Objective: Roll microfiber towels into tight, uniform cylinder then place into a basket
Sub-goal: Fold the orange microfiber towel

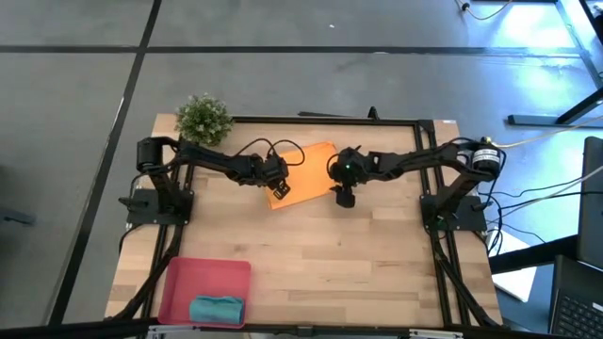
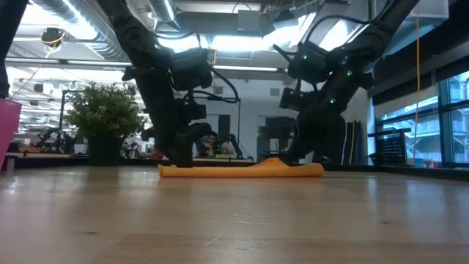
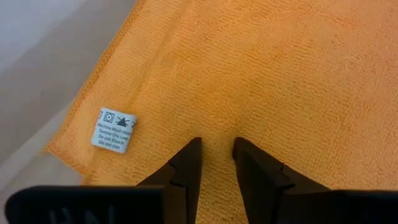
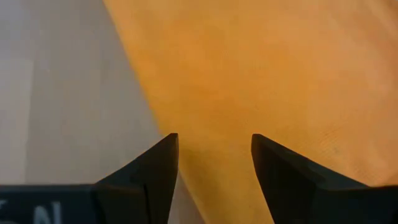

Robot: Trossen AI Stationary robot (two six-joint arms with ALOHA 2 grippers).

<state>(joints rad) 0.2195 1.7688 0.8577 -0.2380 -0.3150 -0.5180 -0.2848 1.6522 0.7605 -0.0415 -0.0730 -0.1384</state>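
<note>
The desk (image 1: pixel 311 254) is pale wooden planks inside a black frame, standing on a grey floor with dark seams. At its near edge, toward the left corner, sits the red-pink basket (image 1: pixel 184 280), and inside it, against the near rim, lies the teal towel (image 1: pixel 218 309) bunched into a short roll. The middle of the desk is bare wood.

Farther back the orange towel (image 1: pixel 303 172) lies flat (turned at an angle to the desk's edges), with both arms reaching in over it from the sides. The left claw (image 3: pixel 216 144) is down on the towel's left part, its fingers a narrow gap apart with orange cloth showing between the tips; a small white care label (image 3: pixel 114 130) lies near the hem beside it. The right claw (image 4: pixel 214 140) is at the towel's right edge, fingers set wider, straddling the line where cloth meets wood and holding nothing.

At the far left corner stands a small green potted plant (image 1: pixel 203 119), well apart from the towel. Beyond the desk, the low view shows an open room with ceiling ducts, bright strip lights and tall windows on the right.
</note>
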